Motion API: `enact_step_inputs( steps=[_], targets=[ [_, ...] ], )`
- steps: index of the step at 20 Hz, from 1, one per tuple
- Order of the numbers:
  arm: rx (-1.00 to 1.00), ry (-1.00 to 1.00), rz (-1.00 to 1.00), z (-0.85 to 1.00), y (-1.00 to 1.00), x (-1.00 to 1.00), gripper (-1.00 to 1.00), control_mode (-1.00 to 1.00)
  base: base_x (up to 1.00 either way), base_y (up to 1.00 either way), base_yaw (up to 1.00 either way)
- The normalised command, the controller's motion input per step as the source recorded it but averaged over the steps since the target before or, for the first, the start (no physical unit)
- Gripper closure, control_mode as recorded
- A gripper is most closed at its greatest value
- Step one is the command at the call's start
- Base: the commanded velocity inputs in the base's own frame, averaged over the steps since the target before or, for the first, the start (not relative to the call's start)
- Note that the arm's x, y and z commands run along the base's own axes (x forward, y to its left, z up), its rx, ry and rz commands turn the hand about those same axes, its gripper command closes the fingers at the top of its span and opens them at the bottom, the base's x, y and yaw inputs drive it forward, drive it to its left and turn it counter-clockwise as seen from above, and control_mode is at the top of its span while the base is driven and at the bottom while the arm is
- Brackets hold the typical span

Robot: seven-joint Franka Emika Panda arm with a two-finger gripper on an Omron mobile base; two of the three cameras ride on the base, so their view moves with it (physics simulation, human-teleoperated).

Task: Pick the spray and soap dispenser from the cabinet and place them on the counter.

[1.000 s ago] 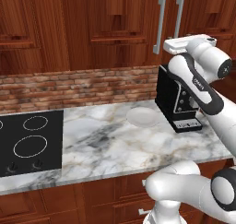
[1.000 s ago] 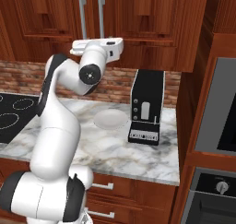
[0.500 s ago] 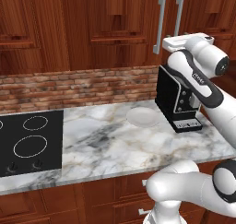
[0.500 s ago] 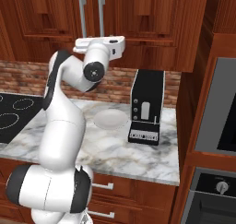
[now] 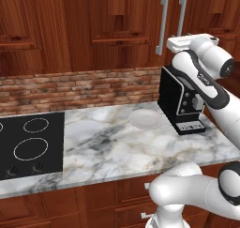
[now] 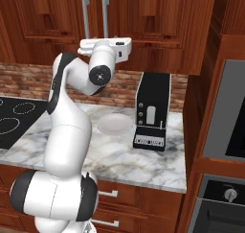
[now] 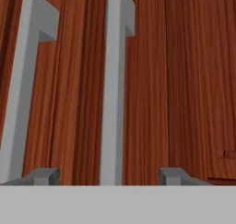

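fingers (image 7: 108, 176) now narrower than a second ago, straddling the right handle (image 7: 114, 85) of the closed cabinet (image 7: 184, 80), gripping nothing yet; door-opening is next; spray and soap dispenser unseen.

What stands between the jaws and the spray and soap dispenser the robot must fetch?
The shut cabinet doors do. In the hand view, the gripper sits at the right silver handle, its jaws straddling the bar without gripping it. The bottles cannot be seen behind the wood. The counter below has bare marble.
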Motion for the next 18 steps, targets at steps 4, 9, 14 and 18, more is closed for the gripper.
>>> enact_step_inputs(
  steps=[4, 9, 14, 18],
  targets=[
    [0.0, 0.0, 0.0, -0.12, 0.0, 0.24, -1.0, -1.0, 0.0, 0.0, 0.0],
    [0.0, 0.0, 0.0, -0.18, 0.09, 0.28, -1.0, -1.0, 0.0, 0.0, 0.0],
    [0.0, 0.0, 0.0, -0.26, 0.21, 0.4, 1.0, -1.0, 0.0, 0.0, 0.0],
    [0.0, 0.04, 0.0, -0.29, 0.17, 0.52, 1.0, -1.0, 0.0, 0.0, 0.0]
  ],
)
